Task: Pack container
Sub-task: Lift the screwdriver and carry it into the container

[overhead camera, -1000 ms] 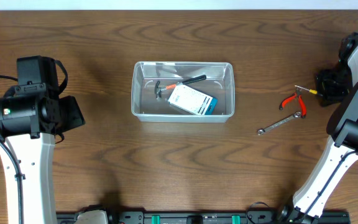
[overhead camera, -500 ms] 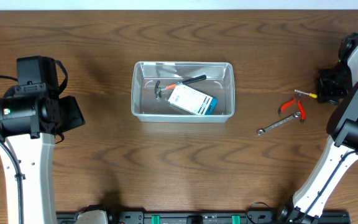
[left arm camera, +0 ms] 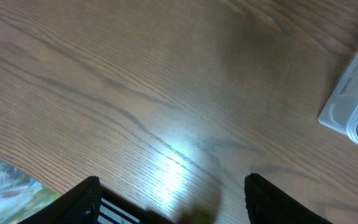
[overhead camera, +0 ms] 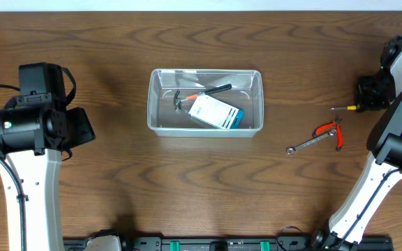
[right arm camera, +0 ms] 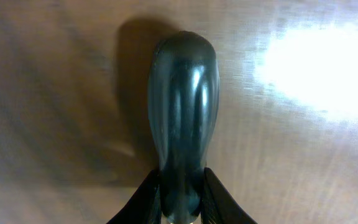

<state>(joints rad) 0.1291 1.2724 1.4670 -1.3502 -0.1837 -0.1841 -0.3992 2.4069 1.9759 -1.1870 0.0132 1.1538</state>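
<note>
The clear plastic container (overhead camera: 205,130) sits on the wooden table (overhead camera: 187,188) a little above the middle of the overhead view, its long sides running left to right. Inside it lie a small hammer (overhead camera: 213,90), its handle angled toward the far right corner, and a white-and-blue box (overhead camera: 216,111) that rests tilted in front of the hammer and partly over it. Well to the right of the container, on the bare wood, a pair of red-handled pliers (overhead camera: 330,129) lies against the upper end of a silver wrench (overhead camera: 306,143), which slants down to the left. Just beyond the pliers, the right gripper (right arm camera: 180,196) is closed on a screwdriver (overhead camera: 344,108). The wrist camera shows its two fingers (right arm camera: 146,199) pinching the narrow end of the dark, rounded handle, with the bulb pointing away over the wood. From above, the thin shaft sticks out to the left of the gripper, toward the container and apart from the pliers. Whether the tool is lifted off the table cannot be told. The left arm (overhead camera: 33,125) stands at the left side of the table, well apart from the container. The left gripper (left arm camera: 173,186) is open: its two dark fingertips (left arm camera: 82,199) are spread wide with only wood between them, and one rounded corner of the container shows at the right edge of that view.
</note>
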